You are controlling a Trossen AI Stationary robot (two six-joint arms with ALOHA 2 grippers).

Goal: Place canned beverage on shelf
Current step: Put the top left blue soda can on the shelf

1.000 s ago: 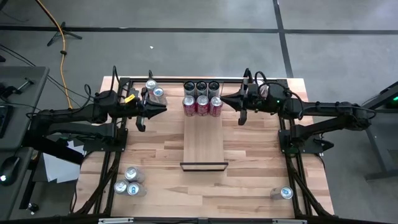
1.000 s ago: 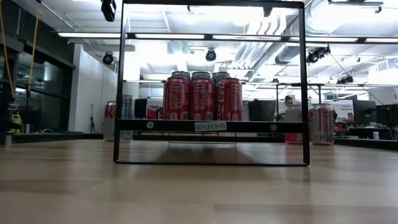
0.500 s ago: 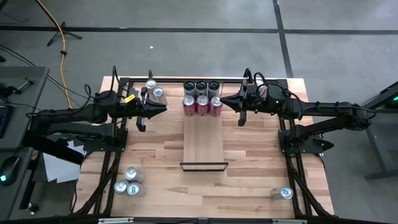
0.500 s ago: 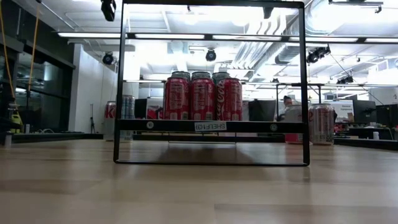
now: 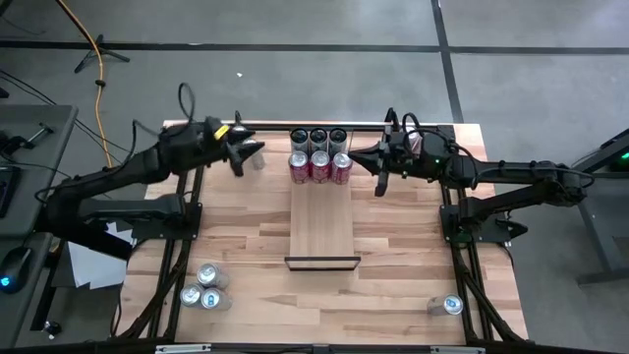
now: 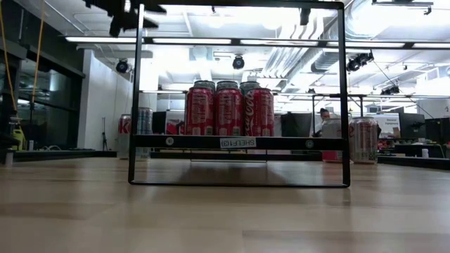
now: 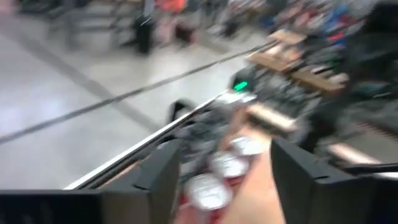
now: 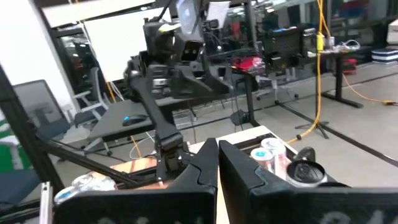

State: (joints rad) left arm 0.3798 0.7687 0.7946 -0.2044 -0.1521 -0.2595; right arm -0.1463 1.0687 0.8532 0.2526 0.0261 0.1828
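While six cans [image 5: 318, 155] crowd the far end of the shelf [image 5: 321, 221], the left gripper [image 5: 245, 154] hovers near the desk's [image 5: 393, 285] far-left corner, jaws spread and empty. Beside the cans, the right gripper [image 5: 377, 167] has jaws closed. Only the low view shows the shelf raised in its black frame [image 6: 239, 144].

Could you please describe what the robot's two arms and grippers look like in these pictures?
Both arms are black and slender, built of jointed segments with thin black cables looping above the wrists. The left arm bears a yellow tag near its wrist; the right arm shows a small green light there. The left gripper and the right gripper each end in two dark, tapered fingers.
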